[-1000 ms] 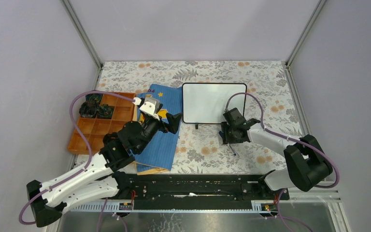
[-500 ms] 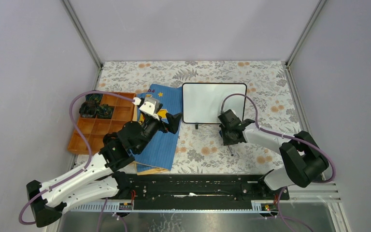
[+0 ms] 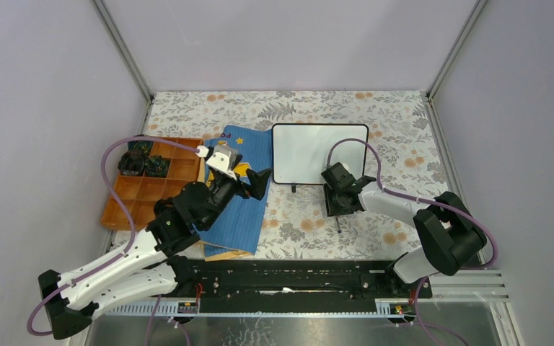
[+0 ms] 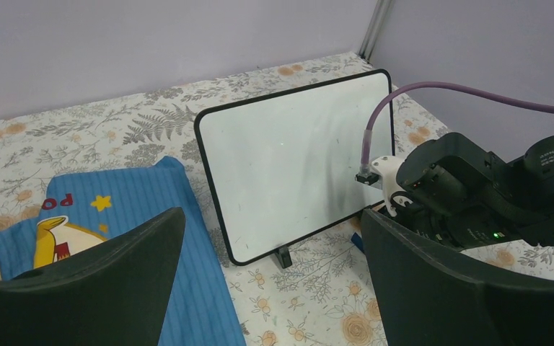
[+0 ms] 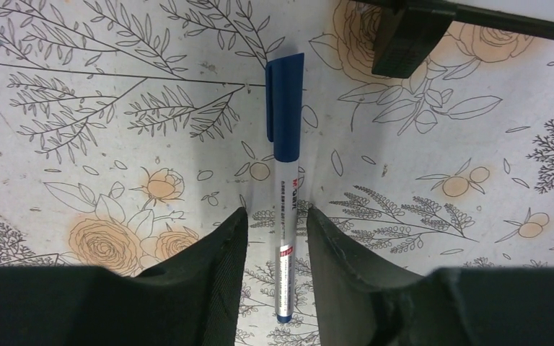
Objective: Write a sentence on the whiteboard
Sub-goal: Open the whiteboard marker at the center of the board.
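Observation:
The whiteboard [image 3: 319, 153] stands on small black feet at mid table, and its face [image 4: 296, 158] is blank. The sentence is not visible on it. A marker [image 5: 284, 173] with a blue cap and white barrel lies flat on the flowered table, its cap toward a board foot [image 5: 410, 32]. My right gripper [image 5: 276, 216] is low over the marker, open, one finger on each side of the barrel with a small gap on both sides. In the top view the right gripper [image 3: 339, 204] is just in front of the board's right part. My left gripper [image 3: 260, 180] is open and empty.
A blue cloth-like book [image 3: 238, 198] lies left of the whiteboard, under my left arm, and shows in the left wrist view [image 4: 144, 209]. An orange compartment tray [image 3: 144, 189] with dark items sits at the far left. My right arm [image 4: 490, 187] stands close to the board's right edge.
My right gripper has shifted left along the front of the whiteboard. The marker end showing below it now sits further left. The left arm has barely moved.

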Robot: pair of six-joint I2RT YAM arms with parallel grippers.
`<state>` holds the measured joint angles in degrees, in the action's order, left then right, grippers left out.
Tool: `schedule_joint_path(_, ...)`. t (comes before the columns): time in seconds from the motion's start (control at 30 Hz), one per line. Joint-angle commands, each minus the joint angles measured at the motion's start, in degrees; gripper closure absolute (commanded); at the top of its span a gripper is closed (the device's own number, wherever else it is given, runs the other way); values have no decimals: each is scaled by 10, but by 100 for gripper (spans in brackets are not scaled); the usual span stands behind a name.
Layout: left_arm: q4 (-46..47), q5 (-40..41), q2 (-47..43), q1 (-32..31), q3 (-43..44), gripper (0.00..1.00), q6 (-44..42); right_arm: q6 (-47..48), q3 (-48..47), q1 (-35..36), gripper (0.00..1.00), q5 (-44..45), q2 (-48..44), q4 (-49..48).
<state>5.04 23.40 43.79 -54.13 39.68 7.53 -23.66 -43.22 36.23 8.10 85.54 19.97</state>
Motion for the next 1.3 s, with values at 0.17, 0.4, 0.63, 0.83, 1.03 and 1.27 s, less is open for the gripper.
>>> schedule_joint_path(0.17, 1, 1, -8, -8, 8, 1, -8, 2, 2, 4, 69, 12, 20, 7)
schedule_joint_path(0.4, 1, 5, -7, -9, 8, 1, -10, 1, 14, 4, 89, 3, 18, 1)
schedule_joint_path(0.63, 3, 23, -8, -9, 6, 1, -18, -4, 16, 5, 100, 8, -57, 1)
schedule_joint_path(0.83, 5, 24, -4, -9, 3, 1, -20, 14, 17, 11, 100, -20, -153, 5)
schedule_joint_path(1.03, 7, 36, 0, -9, 3, 1, -15, 30, 26, 14, 100, -105, -274, -2)
schedule_joint_path(1.27, 24, 7, 14, -9, 23, 1, 22, 36, 44, 14, 100, -174, -406, -67)
